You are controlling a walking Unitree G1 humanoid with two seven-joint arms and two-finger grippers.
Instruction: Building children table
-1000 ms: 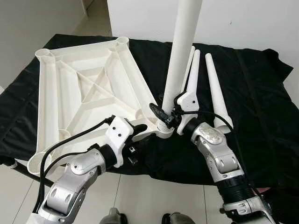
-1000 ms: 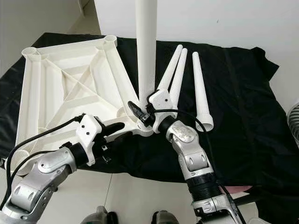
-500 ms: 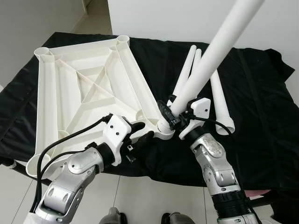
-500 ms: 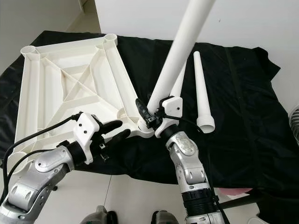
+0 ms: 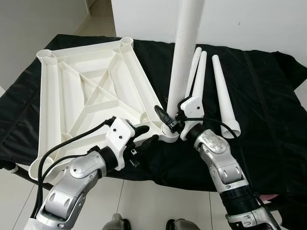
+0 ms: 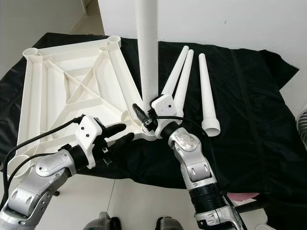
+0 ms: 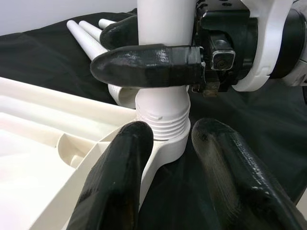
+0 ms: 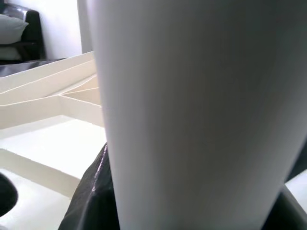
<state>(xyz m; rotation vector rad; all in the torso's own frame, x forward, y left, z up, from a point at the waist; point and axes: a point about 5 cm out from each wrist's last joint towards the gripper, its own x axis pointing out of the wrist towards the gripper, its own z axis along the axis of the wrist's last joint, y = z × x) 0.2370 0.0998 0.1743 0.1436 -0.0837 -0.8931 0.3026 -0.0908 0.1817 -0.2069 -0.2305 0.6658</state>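
The white table top (image 5: 91,91) lies upside down on a black cloth. One white leg (image 5: 184,52) stands upright at its near right corner, with its threaded end (image 7: 163,120) resting in the corner socket (image 7: 170,143). My right gripper (image 5: 169,120) is shut on this leg just above the thread, and the leg (image 8: 192,115) looms close in the right wrist view. My left gripper (image 5: 146,137) is open just in front of the socket. One of its fingers (image 7: 115,187) is over the table top's edge, the other over the cloth.
Three loose white legs (image 5: 223,96) lie side by side on the black cloth (image 5: 268,110) to the right of the table top. The cloth-covered surface ends just before my arms, with pale floor tiles (image 5: 158,206) below. A white wall stands behind.
Half a second ago the held leg leaned to the right; now it stands upright again in the socket, still in my right gripper. The left gripper has hardly moved.
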